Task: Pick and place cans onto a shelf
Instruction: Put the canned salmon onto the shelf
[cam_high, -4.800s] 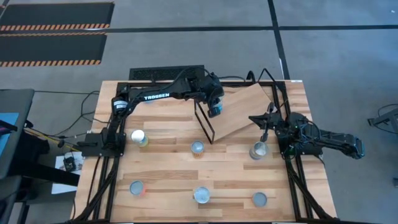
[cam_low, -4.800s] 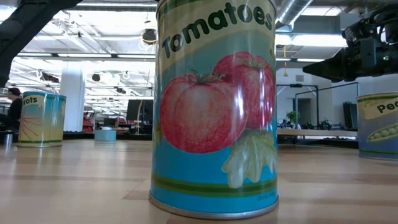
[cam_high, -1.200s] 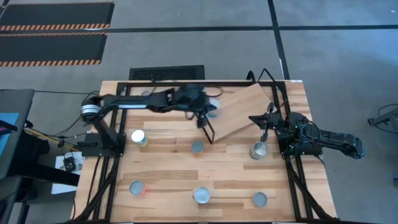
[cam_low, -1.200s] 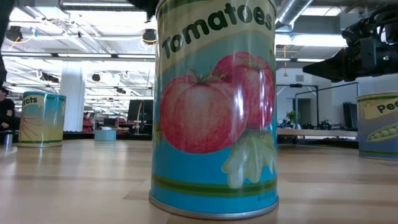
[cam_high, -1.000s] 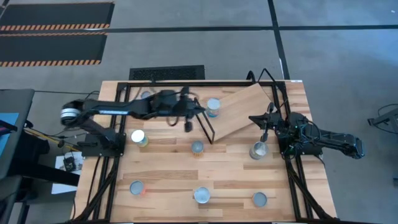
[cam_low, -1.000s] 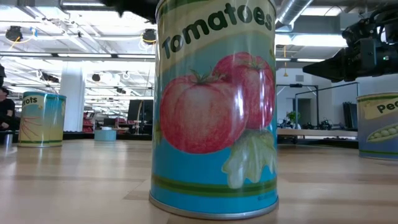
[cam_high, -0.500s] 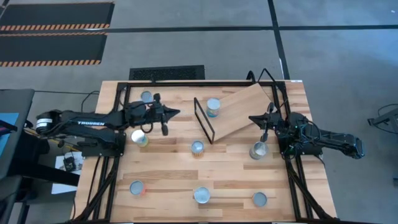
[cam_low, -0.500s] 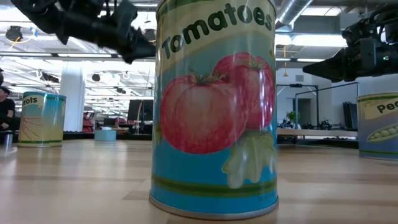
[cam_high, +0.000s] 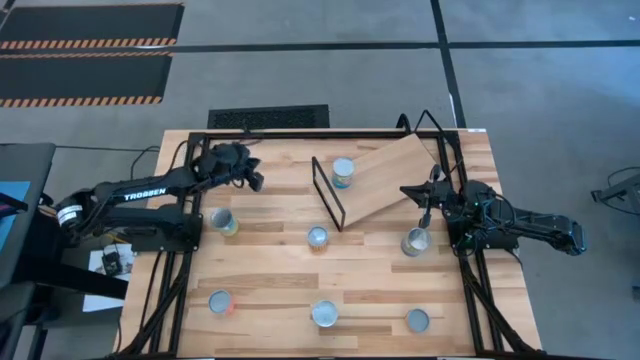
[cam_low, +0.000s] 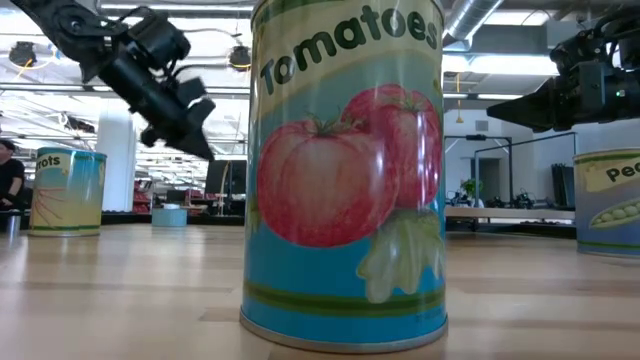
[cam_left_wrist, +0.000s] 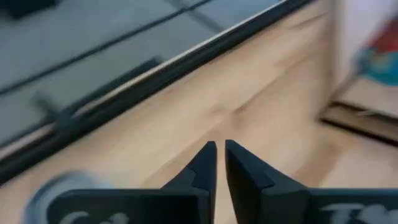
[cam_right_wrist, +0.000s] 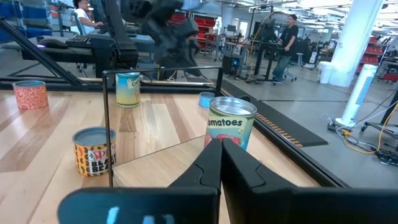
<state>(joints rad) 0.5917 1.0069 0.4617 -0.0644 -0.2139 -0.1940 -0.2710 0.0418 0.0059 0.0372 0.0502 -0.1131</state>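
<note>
A tomato can (cam_high: 343, 172) stands upright on the sloping light-wood shelf (cam_high: 390, 180), just behind its black wire frame end (cam_high: 327, 195); it also shows in the right wrist view (cam_right_wrist: 230, 121). Other cans stand on the table: (cam_high: 222, 221), (cam_high: 317, 237), (cam_high: 415, 241) and three along the near edge. My left gripper (cam_high: 255, 182) hangs shut and empty above the table's far left part, clear of every can; it also shows in the low view (cam_low: 200, 148) and in its wrist view (cam_left_wrist: 221, 149). My right gripper (cam_high: 406, 190) is shut and empty at the shelf's right end (cam_right_wrist: 219, 146).
A big tomato can (cam_low: 345, 170) stands right before the low camera and hides the table's middle. A yellow-teal can (cam_low: 65, 190) and a peas can (cam_low: 610, 200) stand at the sides. The black table frame (cam_high: 270, 118) runs along the far edge. People show beyond the table (cam_right_wrist: 289, 34).
My left gripper has drawn back from the tomato can on the shelf and gone toward the table's left edge, then a little toward the far edge. The can has stayed upright on the shelf.
</note>
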